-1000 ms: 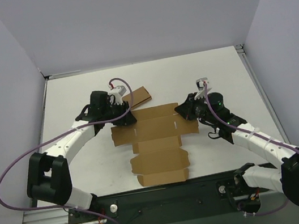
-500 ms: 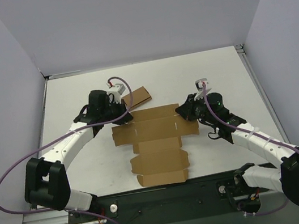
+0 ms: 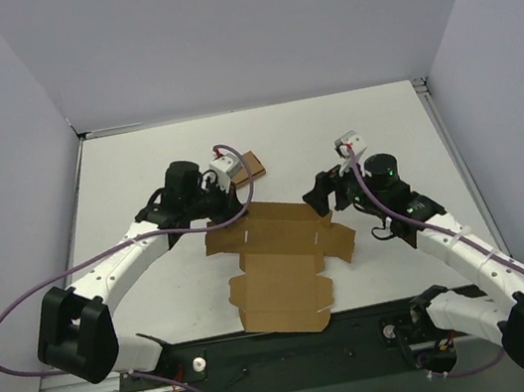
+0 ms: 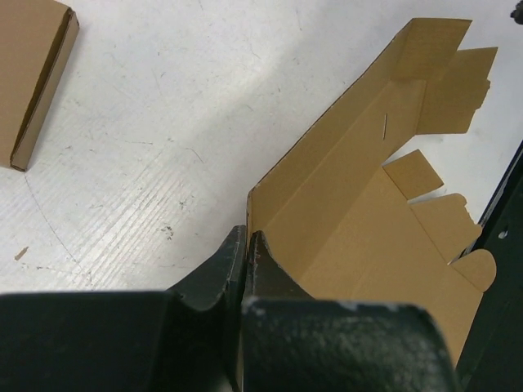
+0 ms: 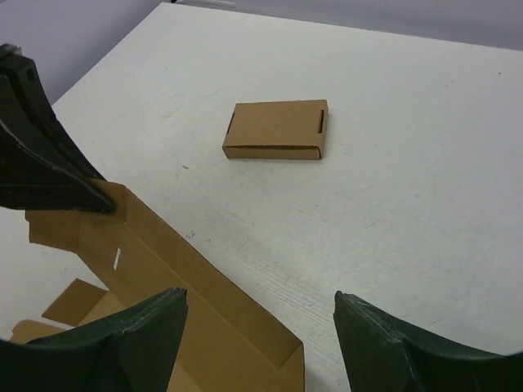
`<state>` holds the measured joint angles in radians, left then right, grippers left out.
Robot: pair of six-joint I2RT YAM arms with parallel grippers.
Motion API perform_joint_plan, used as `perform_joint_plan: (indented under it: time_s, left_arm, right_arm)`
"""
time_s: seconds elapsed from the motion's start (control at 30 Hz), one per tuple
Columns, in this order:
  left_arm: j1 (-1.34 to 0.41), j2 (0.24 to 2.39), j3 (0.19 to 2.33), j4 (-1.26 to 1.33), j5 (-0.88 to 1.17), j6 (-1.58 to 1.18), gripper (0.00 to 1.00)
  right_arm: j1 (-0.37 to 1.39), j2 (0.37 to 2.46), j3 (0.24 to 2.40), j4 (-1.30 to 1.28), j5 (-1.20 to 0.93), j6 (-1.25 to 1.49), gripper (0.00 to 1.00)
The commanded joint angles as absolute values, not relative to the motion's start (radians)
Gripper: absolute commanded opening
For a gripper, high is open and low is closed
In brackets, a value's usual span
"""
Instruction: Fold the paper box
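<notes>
Most of the folding was left to do, I'd say. Over the white table (image 3: 371, 127) the paper box (image 3: 278, 264) hung spread in the middle, just ahead of the arms' bases, its near panels and tabs flat, no walls joined, no tab tucked. Only the far long panel stood up from the rest along its crease, tilted, making a first wall. The left gripper (image 4: 247, 241) was clenched on that wall's far-left corner, the cardboard edge nipped between its closed fingers. The right gripper (image 5: 257, 306) hung at the wall's other end with its fingers spread wide, grasping nothing. It looked just beside the cardboard, though whether it was touching I couldn't tell. Beyond them, on the far side near the left gripper, sat the smaller folded box (image 5: 276, 130), flat, neat and apart from the work. By my reckoning one crease was started, and the side flaps, the front and the closing tabs all waited.
</notes>
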<state>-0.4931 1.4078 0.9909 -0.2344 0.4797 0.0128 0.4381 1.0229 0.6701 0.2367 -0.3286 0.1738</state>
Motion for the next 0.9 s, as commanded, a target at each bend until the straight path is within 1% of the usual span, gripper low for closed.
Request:
perform_joint_plan:
  time_s: [0.0,0.1,0.2,0.23,0.3,0.33,0.37,0.43,0.47,0.57,0.67,0.73,0.87]
  left_arm:
    - [-0.505,1.367,0.974,-0.199,0.543,0.090,0.00]
    - [-0.512,1.368,0.971,-0.198,0.543,0.103,0.00]
    - [-0.531,1.362,0.960,-0.195,0.464,0.107,0.00]
    - [-0.550,1.350,0.944,-0.183,0.412,0.107,0.00]
    - [-0.580,1.329,0.911,-0.149,0.355,0.106,0.00]
    - [-0.597,1.300,0.872,-0.102,0.325,0.106,0.00]
    - [-0.638,1.284,0.849,-0.082,0.257,0.109,0.00]
    - [-0.678,1.247,0.818,-0.039,0.192,0.118,0.00]
    - [-0.704,1.238,0.793,-0.029,0.142,0.121,0.00]
    - [-0.733,1.203,0.767,-0.015,0.072,0.126,0.00]
    - [-0.758,1.163,0.736,0.044,0.026,0.124,0.00]
    - [-0.778,1.143,0.721,0.055,-0.017,0.130,0.00]
    - [-0.811,1.109,0.695,0.081,-0.063,0.138,0.00]
  right_arm:
    - [0.437,1.043,0.706,0.205,-0.455,0.008,0.72]
    - [0.465,1.058,0.701,0.229,-0.465,0.008,0.72]
    - [0.520,1.068,0.738,0.180,-0.347,0.073,0.68]
    - [0.526,1.069,0.770,0.164,-0.225,0.221,0.68]
    - [0.529,1.063,0.798,0.092,-0.154,0.424,0.66]
    - [0.529,1.043,0.786,0.081,-0.125,0.615,0.66]
    - [0.535,1.029,0.763,0.109,-0.132,0.717,0.66]
    - [0.583,0.982,0.717,0.168,-0.143,0.855,0.64]
    - [0.609,0.967,0.677,0.204,-0.102,0.982,0.64]
    - [0.693,0.937,0.640,0.229,-0.039,1.145,0.66]
    - [0.698,0.954,0.618,0.241,-0.095,1.309,0.68]
    - [0.707,0.962,0.598,0.261,-0.115,1.370,0.70]
    - [0.727,0.948,0.511,0.343,-0.078,1.546,0.72]
